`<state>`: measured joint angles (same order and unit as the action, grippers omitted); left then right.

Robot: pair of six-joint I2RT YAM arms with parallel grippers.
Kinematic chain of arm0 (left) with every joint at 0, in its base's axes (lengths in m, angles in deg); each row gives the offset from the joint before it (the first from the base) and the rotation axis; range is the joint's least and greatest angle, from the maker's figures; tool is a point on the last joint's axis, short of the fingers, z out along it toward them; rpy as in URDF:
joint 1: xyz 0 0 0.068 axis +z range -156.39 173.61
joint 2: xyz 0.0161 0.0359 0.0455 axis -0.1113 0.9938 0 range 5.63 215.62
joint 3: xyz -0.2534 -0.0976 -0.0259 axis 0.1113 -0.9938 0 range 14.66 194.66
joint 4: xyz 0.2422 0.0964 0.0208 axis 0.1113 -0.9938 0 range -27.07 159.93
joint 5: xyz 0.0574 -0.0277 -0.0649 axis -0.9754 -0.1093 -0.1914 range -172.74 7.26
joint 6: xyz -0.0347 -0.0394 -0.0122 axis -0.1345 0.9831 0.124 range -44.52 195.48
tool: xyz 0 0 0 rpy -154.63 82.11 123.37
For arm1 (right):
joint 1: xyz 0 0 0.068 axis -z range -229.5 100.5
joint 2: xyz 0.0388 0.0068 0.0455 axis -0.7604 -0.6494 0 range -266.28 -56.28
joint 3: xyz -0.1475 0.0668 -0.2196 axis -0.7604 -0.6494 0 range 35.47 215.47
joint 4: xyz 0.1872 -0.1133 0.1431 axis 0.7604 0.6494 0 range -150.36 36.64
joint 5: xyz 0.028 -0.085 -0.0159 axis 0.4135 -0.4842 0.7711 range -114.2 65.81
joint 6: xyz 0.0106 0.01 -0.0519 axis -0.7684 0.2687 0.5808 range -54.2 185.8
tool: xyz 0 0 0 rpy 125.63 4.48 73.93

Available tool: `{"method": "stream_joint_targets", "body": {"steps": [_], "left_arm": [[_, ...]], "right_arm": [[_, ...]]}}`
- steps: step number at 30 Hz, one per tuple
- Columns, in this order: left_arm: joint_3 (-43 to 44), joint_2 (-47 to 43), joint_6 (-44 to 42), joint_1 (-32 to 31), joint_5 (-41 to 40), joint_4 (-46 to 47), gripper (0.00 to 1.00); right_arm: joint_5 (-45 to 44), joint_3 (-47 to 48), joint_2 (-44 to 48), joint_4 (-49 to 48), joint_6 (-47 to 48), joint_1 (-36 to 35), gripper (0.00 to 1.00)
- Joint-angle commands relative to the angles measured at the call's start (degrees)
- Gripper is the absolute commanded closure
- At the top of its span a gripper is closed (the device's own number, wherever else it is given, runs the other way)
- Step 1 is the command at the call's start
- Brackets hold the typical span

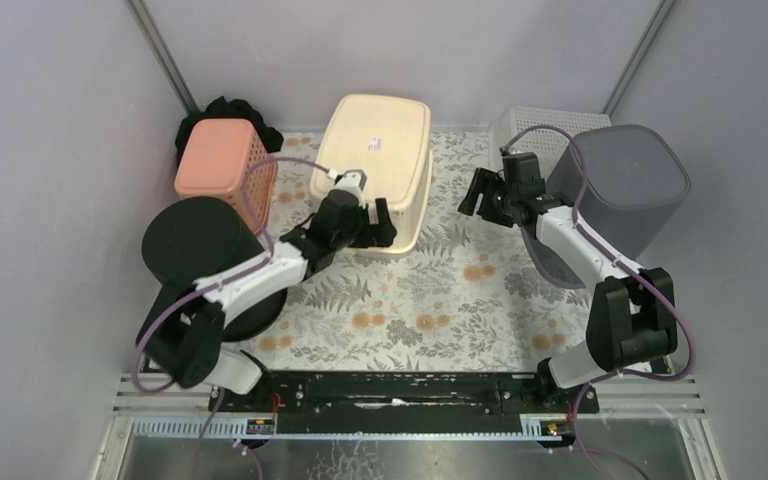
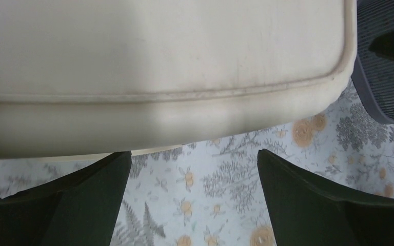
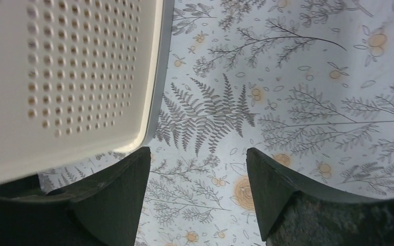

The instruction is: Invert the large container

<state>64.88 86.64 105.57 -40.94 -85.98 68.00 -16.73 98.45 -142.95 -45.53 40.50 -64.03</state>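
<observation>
The large cream container (image 1: 375, 160) stands bottom up at the back middle of the table, its rim on the floral cloth. In the left wrist view its smooth base and side wall (image 2: 159, 66) fill the top. My left gripper (image 1: 365, 225) is open and empty just in front of its near side, fingers apart over the cloth (image 2: 195, 200). My right gripper (image 1: 488, 195) is open and empty to the right of the container, clear of it, above the cloth (image 3: 197, 195).
A grey bin (image 1: 620, 190) stands at the right behind the right arm. A white perforated basket (image 1: 530, 125) is at the back right. A pink basket (image 1: 222, 160) and a black round drum (image 1: 200, 245) stand at the left.
</observation>
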Motion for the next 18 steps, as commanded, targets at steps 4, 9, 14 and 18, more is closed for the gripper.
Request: {"method": "stream_joint_targets", "body": {"steps": [4, 9, 14, 18], "left_arm": [[13.20, 13.13, -8.69, 1.14, 4.72, 9.52, 0.00], [10.83, 6.42, -7.71, 0.44, 6.52, 8.60, 0.00], [1.06, -5.33, -6.44, 0.09, 1.54, 8.98, 0.00], [-7.03, -14.87, -5.35, 0.61, -7.82, 9.76, 0.00]], "right_arm": [[-6.94, -3.37, 6.05, -1.51, 3.17, 2.85, 0.26], [-8.27, -7.00, 9.36, -4.24, 5.01, 3.78, 0.26], [-12.18, -12.67, 13.59, -8.87, 7.61, 3.80, 0.01], [-16.26, -21.35, 20.12, -17.26, 10.33, 3.81, 0.01]]}}
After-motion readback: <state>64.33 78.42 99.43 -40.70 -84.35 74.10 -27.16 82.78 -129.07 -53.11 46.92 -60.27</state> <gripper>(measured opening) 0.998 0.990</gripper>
